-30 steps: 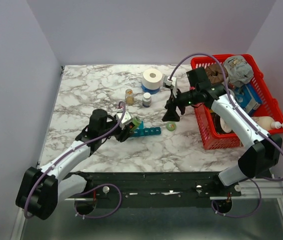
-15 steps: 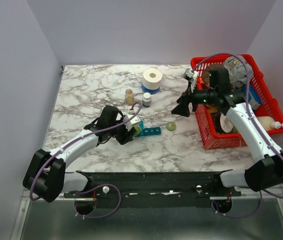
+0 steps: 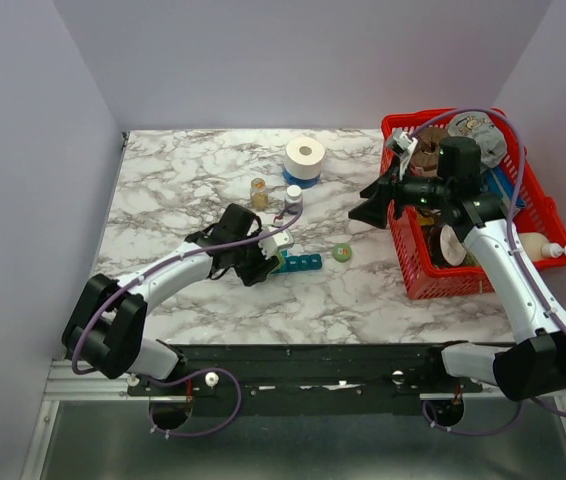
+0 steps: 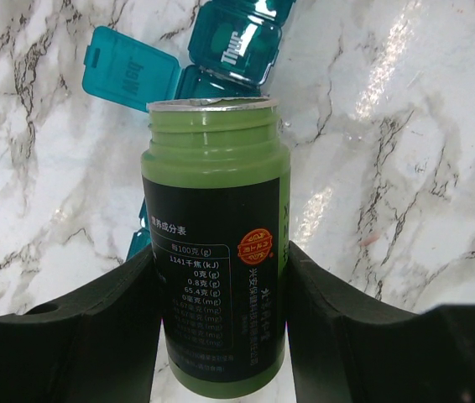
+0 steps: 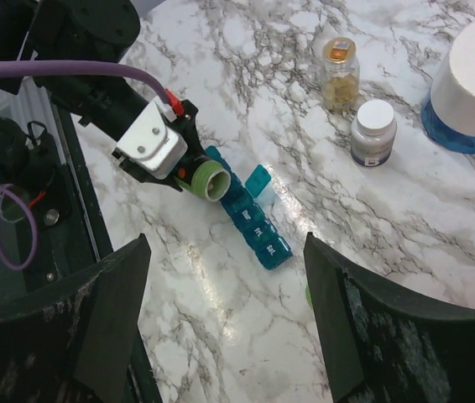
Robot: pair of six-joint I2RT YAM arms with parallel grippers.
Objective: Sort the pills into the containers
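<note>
My left gripper (image 3: 266,259) is shut on an uncapped green bottle (image 4: 216,243) with a dark label, tilted so its mouth points at the left end of the teal containers strip (image 3: 299,263). In the left wrist view the strip (image 4: 233,50) lies just beyond the bottle mouth, one lid (image 4: 128,74) flipped open. The right wrist view shows the bottle (image 5: 205,179) over the strip (image 5: 254,227). No pills show. My right gripper (image 3: 368,212) hangs open and empty above the table, right of the strip, beside the basket.
A green cap (image 3: 342,252) lies right of the strip. An amber bottle (image 3: 259,191), a white bottle (image 3: 293,198) and a paper roll (image 3: 305,157) stand behind. A red mesh basket (image 3: 418,275) full of items sits at the right.
My left gripper has lowered the green bottle at the strip's left end. My right gripper has drawn back to the right and away, toward the basket.
</note>
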